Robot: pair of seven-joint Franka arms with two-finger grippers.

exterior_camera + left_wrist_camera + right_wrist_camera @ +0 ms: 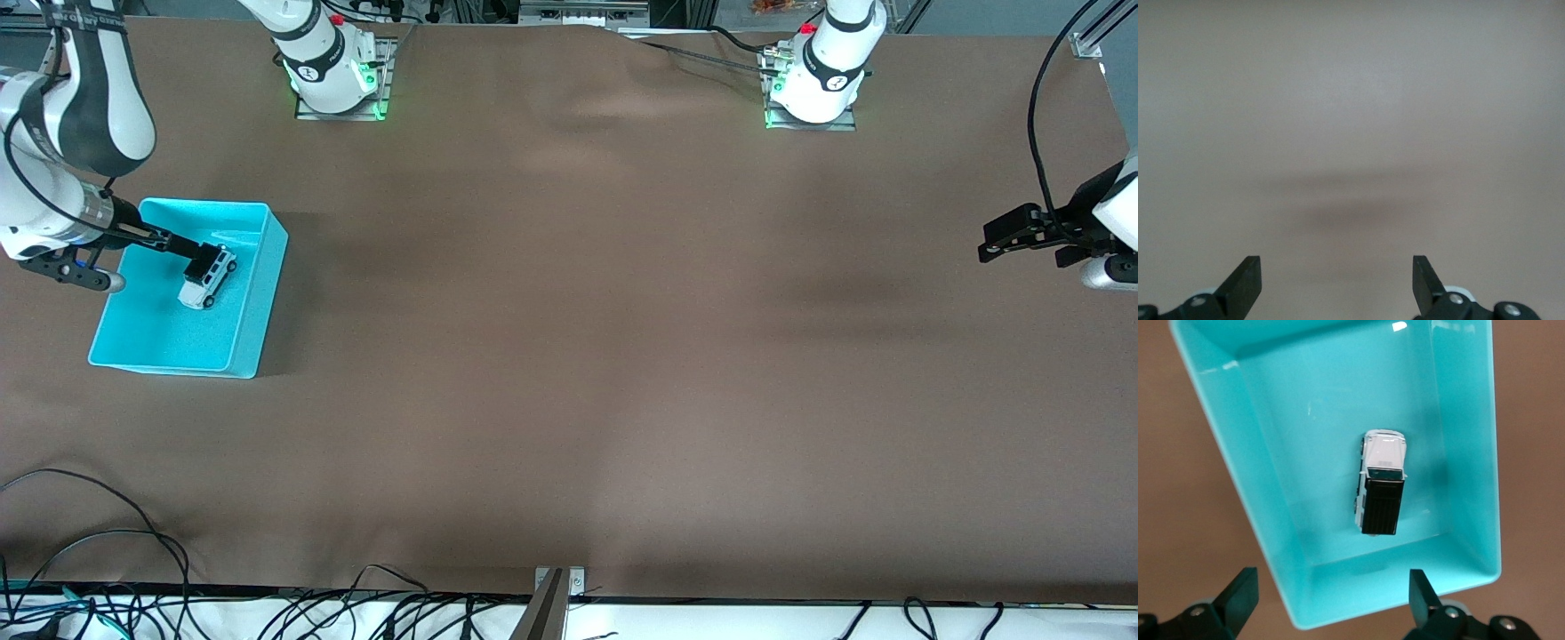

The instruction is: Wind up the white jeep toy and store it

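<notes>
The white jeep toy (201, 288) (1381, 483), white with a black roof, lies on the floor of the cyan bin (260, 293) (1471, 460), which stands toward the right arm's end of the table. My right gripper (204, 259) (1333, 581) hangs over the bin, just above the jeep. It is open, with nothing between its fingers, and it does not touch the toy. My left gripper (992, 238) (1337, 265) waits open and empty over bare brown cloth at the left arm's end of the table.
Brown cloth (569, 356) covers the whole table. The two arm bases (338, 80) (813, 89) stand along the edge farthest from the front camera. Loose black cables (116, 569) and a metal bracket (553, 587) lie along the nearest edge.
</notes>
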